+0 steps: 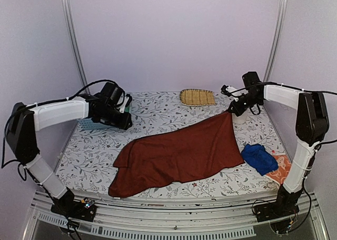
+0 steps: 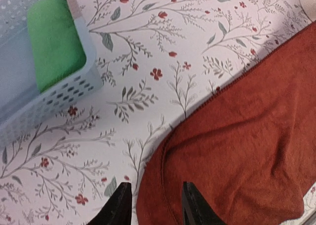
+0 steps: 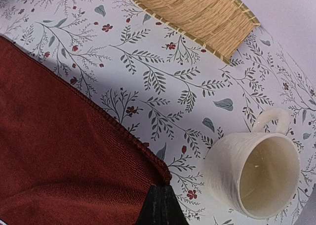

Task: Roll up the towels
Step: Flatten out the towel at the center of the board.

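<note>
Reddish-brown towel (image 1: 179, 150): far-right corner pinched in the right gripper (image 3: 158, 201), whose jaws are pressed together on the cloth.
Left gripper (image 2: 155, 191): fingers spread, holding nothing, well above the towel's far-left edge.
Long axis: diagonal across the table (image 1: 158, 111), from near left to far right.
Nearer arm: the left one, for the free far-left edge; probably the next grab.

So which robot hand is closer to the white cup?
Right. The right fingers pinch the red towel's corner beside the cup; the left fingers hang across the table, near the basket.
</note>
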Controlling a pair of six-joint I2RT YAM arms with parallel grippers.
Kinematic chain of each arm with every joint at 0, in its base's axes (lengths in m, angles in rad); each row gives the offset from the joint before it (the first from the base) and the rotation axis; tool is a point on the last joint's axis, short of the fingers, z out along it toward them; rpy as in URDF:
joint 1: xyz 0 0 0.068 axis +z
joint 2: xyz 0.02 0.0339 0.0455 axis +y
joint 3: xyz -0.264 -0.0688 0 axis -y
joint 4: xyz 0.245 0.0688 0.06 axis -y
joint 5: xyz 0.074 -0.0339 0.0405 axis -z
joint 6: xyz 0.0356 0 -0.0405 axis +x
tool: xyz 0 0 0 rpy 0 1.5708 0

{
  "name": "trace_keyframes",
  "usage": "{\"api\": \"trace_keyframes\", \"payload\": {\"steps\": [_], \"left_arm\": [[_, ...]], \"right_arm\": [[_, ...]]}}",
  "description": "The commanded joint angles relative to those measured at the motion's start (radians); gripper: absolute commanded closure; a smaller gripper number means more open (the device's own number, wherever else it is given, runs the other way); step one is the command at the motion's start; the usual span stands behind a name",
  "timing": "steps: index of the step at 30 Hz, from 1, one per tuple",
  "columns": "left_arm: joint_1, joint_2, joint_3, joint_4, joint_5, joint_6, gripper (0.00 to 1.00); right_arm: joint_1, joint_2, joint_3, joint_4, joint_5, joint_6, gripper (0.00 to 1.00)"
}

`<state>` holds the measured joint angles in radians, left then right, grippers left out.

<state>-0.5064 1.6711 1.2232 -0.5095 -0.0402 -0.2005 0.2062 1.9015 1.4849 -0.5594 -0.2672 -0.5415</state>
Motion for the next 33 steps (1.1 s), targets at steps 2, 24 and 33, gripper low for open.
{"api": "trace_keyframes", "payload": {"steps": [2, 24, 33], "left_arm": [[-0.069, -0.22, -0.225, -0.06, 0.067, -0.113, 0.64], [-0.34, 0.087, -0.07, -0.482, -0.167, -0.116, 0.58], [-0.383, 0.162, -0.055, -0.473, -0.181, -0.068, 0.55]], "right_arm": [[-0.002, -0.119, -0.062, 0.035, -0.017, 0.028, 0.98], [-0.002, -0.134, -0.101, 0.012, -0.047, 0.035, 0.98], [-0.002, -0.131, -0.101, 0.009, -0.055, 0.038, 0.98]]}}
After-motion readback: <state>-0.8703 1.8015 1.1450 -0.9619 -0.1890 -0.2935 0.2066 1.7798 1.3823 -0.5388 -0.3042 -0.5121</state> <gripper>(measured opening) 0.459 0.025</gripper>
